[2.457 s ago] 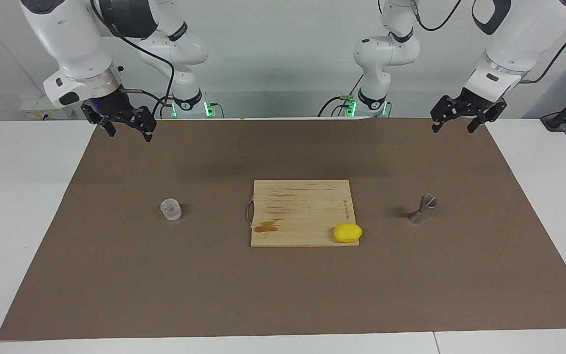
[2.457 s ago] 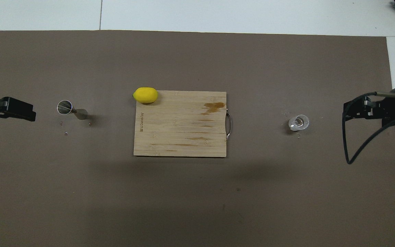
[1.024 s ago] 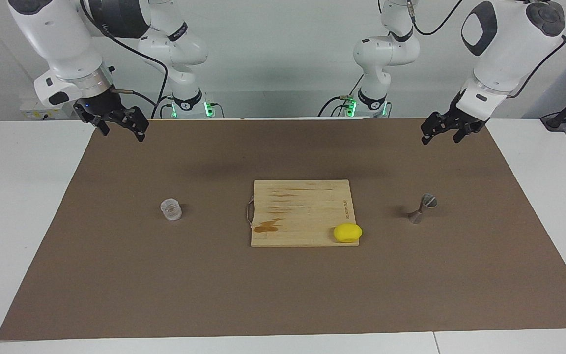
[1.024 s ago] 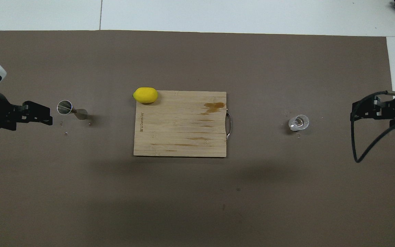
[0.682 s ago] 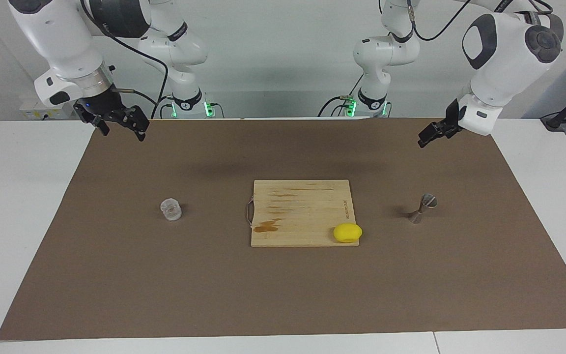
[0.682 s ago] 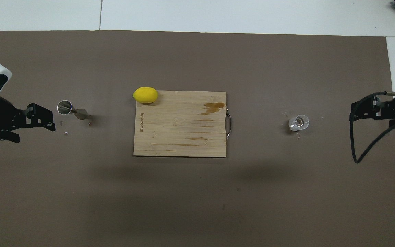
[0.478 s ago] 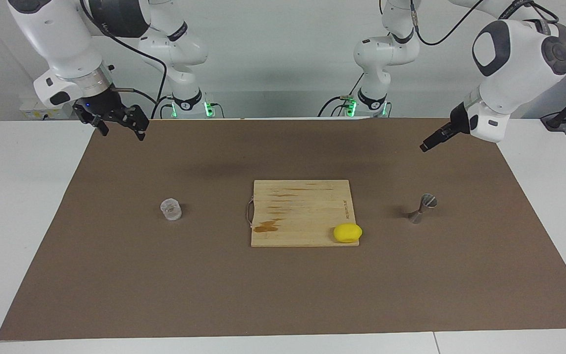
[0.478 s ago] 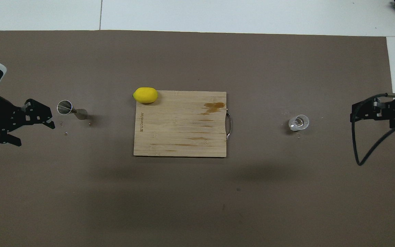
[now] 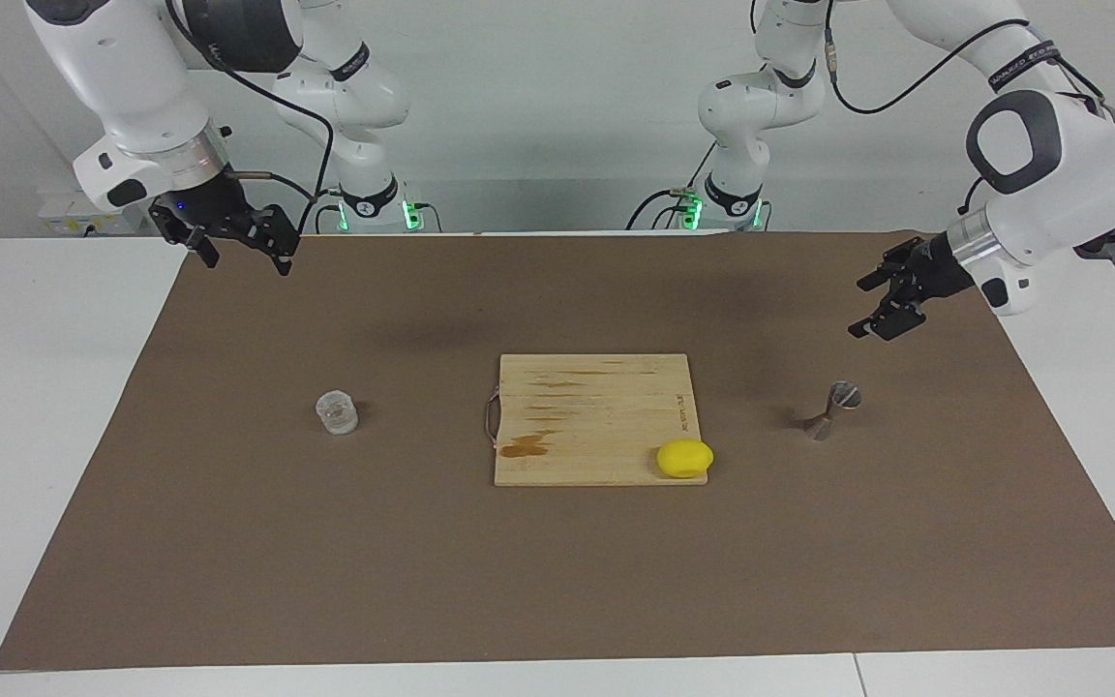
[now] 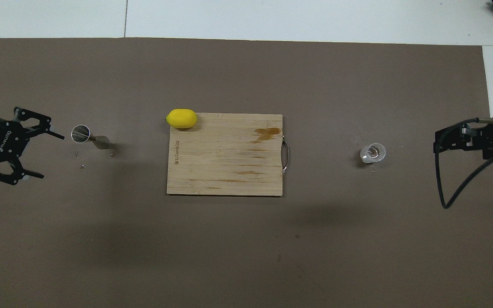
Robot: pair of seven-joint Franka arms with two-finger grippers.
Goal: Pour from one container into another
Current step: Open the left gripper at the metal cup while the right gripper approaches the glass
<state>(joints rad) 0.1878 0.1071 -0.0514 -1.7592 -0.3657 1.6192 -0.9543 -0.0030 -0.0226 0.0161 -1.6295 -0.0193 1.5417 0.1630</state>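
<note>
From across the table, the glass cup (image 9: 337,411) stands toward the right arm's end, the jigger (image 9: 833,410) toward the left arm's; right gripper (image 9: 246,250) spread, high over the mat's edge. From overhead, left gripper (image 10: 47,155) gapes wide beside the jigger (image 10: 87,137), apart from it

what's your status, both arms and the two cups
Left end effector open, over mat beside jigger. Right end effector open, waiting. Glass cup untouched. Nothing blocking.

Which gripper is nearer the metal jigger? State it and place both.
Left. The left gripper hangs open above the mat, close beside the metal jigger. The right gripper is open over the mat's edge at the right arm's end, past the cutting board.
</note>
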